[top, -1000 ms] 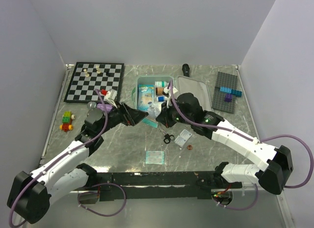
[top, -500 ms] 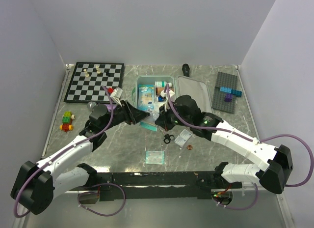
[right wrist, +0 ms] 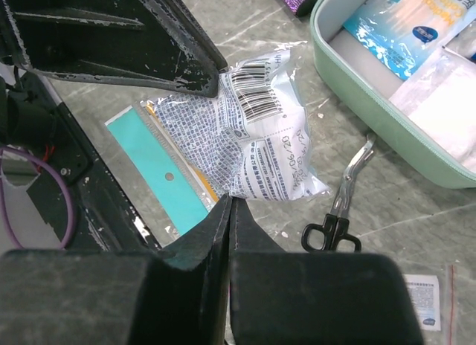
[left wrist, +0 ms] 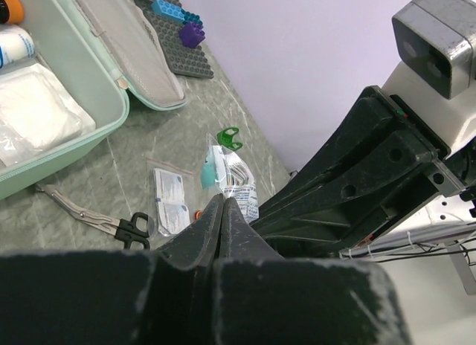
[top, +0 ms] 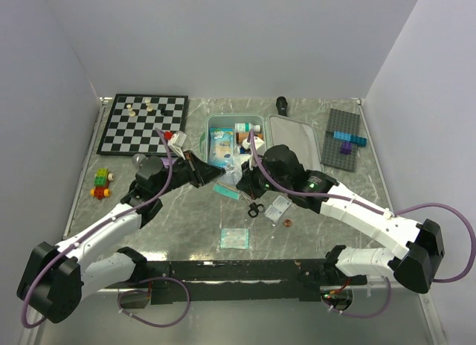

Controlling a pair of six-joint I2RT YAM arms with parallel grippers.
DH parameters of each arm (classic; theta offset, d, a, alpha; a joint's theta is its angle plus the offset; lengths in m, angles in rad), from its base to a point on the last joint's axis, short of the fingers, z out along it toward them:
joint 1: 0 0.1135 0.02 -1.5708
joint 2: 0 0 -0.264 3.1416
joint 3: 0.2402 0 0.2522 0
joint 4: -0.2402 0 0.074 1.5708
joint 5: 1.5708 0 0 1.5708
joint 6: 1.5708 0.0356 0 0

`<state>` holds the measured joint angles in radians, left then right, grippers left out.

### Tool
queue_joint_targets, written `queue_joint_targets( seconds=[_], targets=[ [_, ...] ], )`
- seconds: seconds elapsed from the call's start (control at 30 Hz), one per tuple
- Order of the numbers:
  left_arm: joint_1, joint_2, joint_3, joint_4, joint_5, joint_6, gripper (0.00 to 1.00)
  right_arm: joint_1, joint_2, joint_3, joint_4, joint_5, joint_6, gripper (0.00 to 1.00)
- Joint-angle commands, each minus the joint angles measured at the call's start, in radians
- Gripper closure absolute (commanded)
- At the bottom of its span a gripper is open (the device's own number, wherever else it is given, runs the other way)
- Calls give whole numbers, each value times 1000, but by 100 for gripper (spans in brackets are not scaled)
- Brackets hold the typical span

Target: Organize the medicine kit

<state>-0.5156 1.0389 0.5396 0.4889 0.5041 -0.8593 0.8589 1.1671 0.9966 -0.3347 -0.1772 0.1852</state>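
Holding packet (right wrist: pixel 260 137) just in front of open medicine kit (top: pixel 210 133) at upper centre of worktop (top: pixel 178 226). Gripping it at both ends: left tool (left wrist: pixel 224 204) clamped on corner, right tool (right wrist: pixel 227 204) pinching opposite edge. Teal strip (top: pixel 225 190) lies just below. Probably close to dropping packet in.

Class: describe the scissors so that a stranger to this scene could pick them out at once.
Find the open mint-green zip case mid-table. Just off its near edge, left of the printed clear plastic packet, lie the small metal scissors with black loop handles. Their neighbours are flat packets; only the scissors have blades and handles.
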Motion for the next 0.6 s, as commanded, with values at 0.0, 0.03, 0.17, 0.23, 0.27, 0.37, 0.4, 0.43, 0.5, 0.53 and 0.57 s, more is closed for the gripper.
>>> queue_joint_targets(
  seconds=[0.0, 0.03, 0.17, 0.23, 0.27, 0.37, 0.4, 0.43, 0.5, 0.53, 0.57],
  targets=[
    [2, -14, 40, 24, 8, -18, 99, 9, -38, 51, -13, 51, -6, 79],
    [2, -17, 45, 4, -12, -23, 99, 8, -44, 53, -20, 74, -4, 65],
    [2, -13, 100, -133, -105, -46, 99, 8, -95, 36, -10, 163, 5, 34],
    [2, 4, 146, -229, -154, -60, 99, 12, -113, 33, -4, 203, -3, 31],
    [2, 13, 173, -274, -182, -67, 99, 18, -119, 34, -3, 226, -13, 30],
    [2, 67, 272, -487, -321, -127, 99, 64, -113, 45, 8, 324, -53, 28],
    [0, 84, 305, -591, -361, -148, 99, 83, -107, 50, 14, 365, -72, 28],
    [2, 96, 333, -637, -387, -179, 99, 106, -101, 47, 28, 410, -93, 27],
    [0, 113, 374, -696, -433, -231, 99, 138, -92, 40, 65, 485, -140, 25],
    [2, 119, 394, -711, -447, -250, 99, 153, -86, 36, 85, 528, -157, 24],
    [0, 130, 420, -748, -469, -274, 99, 166, -81, 31, 118, 569, -176, 21]
  ],
)
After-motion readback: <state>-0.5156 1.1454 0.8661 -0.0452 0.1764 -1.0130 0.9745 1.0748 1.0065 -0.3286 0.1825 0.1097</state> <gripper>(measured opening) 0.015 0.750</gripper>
